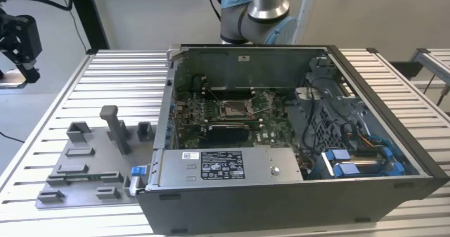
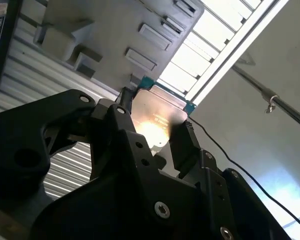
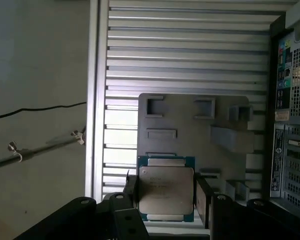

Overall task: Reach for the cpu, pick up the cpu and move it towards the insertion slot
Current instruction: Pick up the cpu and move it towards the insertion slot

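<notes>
Thin cpu [image 3: 166,190] pinched by its edges in gripper [image 3: 166,181] — held aloft at exterior view's far left, well apart from insertion slot [image 1: 232,109] inside open case [image 1: 365,189]. Best kept level, grip steady — case wall to be cleared with margin.

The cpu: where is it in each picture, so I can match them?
First wrist view: the cpu, held in the claw.
Second wrist view: same grip, glinting.
Exterior view: too small to tell; the claw is at the exterior view's far left.
Shared landmark: the grey fixture tray.
</notes>
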